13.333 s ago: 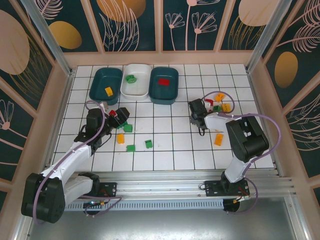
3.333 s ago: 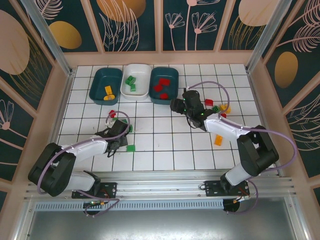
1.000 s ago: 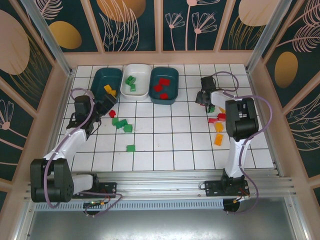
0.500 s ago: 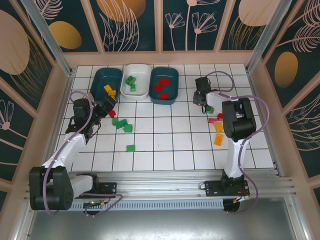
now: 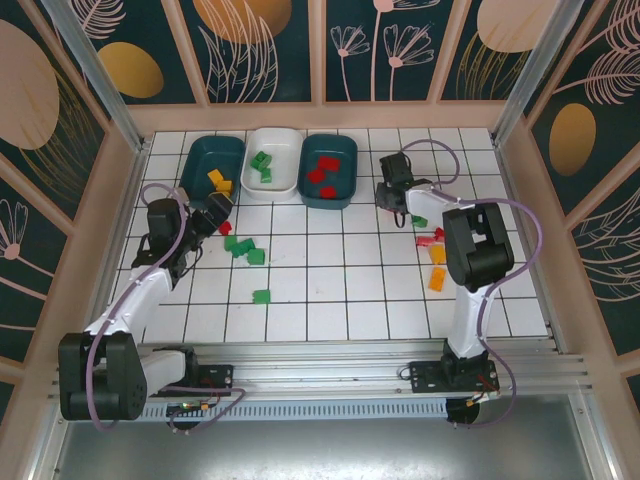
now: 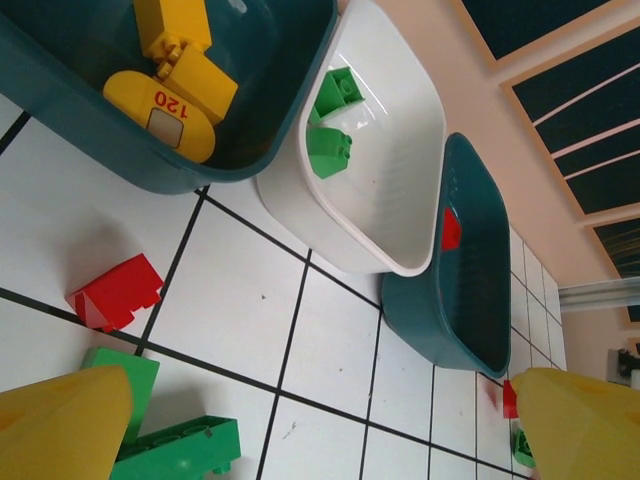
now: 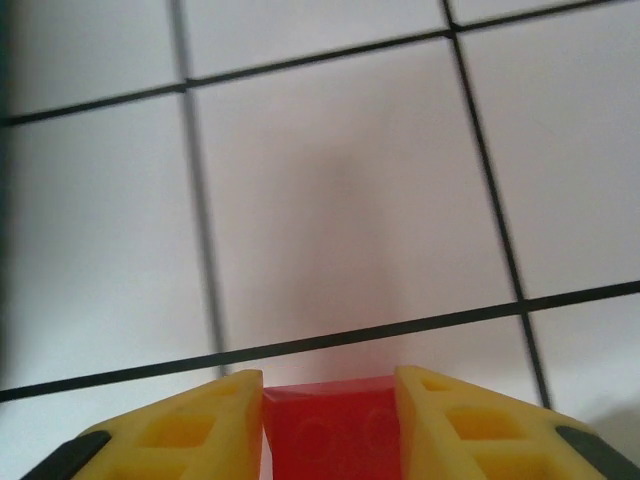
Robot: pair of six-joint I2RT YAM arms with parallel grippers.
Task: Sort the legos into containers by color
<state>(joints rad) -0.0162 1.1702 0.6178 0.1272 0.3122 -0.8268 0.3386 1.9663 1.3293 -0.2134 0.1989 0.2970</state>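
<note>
A red lego [image 7: 330, 440] is seen pinched between the fingers [image 7: 190, 435] of the right gripper [image 7: 330, 385], apparently touched by both, though the close view is blurred. The left gripper [image 6: 320, 425] is spread wide with nothing between its fingers [image 6: 60, 425]. Green legos [image 6: 170, 445] lie just beside one finger. The white container [image 6: 400, 170] and the teal containers [image 6: 265, 90] are set ahead of the fingertips.

Your tabletop [image 5: 330, 285] is smooth white tile with a slight sheen, crossed by dark, matt grout lines. The white container [image 6: 400, 150] is smooth moulded plastic that catches soft highlights, and the teal container [image 6: 90, 125] beside it has the same finish. The green lego [image 6: 328, 152] is hard, shiny plastic, and so is the red lego [image 7: 330, 430] between your right fingers [image 7: 190, 440]. Those fingers are yellow plastic, matt and faintly grainy. The front rail [image 5: 330, 380] looks like brushed metal.
</note>
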